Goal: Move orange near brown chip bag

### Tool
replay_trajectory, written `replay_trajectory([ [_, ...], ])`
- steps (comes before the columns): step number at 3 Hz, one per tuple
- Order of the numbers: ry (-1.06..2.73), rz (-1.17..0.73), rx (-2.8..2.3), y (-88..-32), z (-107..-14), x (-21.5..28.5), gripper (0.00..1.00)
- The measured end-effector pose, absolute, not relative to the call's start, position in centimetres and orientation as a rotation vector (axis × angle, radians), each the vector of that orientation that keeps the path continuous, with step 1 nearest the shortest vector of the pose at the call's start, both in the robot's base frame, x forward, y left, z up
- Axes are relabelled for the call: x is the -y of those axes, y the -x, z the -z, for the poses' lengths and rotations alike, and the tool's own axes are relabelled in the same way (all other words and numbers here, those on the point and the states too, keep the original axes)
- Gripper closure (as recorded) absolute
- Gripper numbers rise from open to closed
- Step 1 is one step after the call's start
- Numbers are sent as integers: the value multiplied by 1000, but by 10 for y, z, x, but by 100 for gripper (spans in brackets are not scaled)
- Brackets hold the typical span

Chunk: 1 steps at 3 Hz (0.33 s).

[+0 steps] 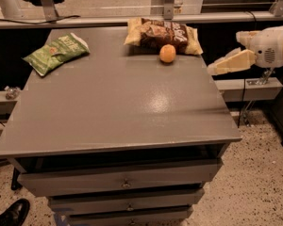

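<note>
The gripper (226, 64) hangs at the right edge of the frame, off the table's right side and a little above its surface, its cream tip pointing toward the left. It is seen side-on, and it is fully open. It carries nothing, with only bare air around the tip. Behind it the white arm runs out of the frame to the right.

The orange (167, 53) lies to the left of the gripper and slightly higher in the frame, near but clearly apart from it, with the table's right edge between them. It rests on the grey table (118, 112) in the upper middle of the picture.

Just behind the orange, at the top centre, lies the brown chip bag (162, 32), flat, with its long axis running left to right along the table's far edge. The orange sits against the bag's near edge, touching it or just short of touching, toward the right half of the bag.

The green chip bag (56, 53) lies well apart in the upper left.

Judging by this, the orange already sits near the brown bag and the task looks done. Any further reach would go leftward across the table's right edge.
</note>
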State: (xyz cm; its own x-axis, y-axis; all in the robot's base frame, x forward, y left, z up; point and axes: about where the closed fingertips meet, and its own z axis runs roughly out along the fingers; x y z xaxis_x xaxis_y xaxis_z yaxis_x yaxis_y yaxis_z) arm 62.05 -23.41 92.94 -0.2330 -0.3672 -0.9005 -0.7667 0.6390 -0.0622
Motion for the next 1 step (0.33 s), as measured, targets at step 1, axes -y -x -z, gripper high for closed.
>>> replay_trajectory([
  [1,1007,-492,-1810,-610,-929,229,0],
])
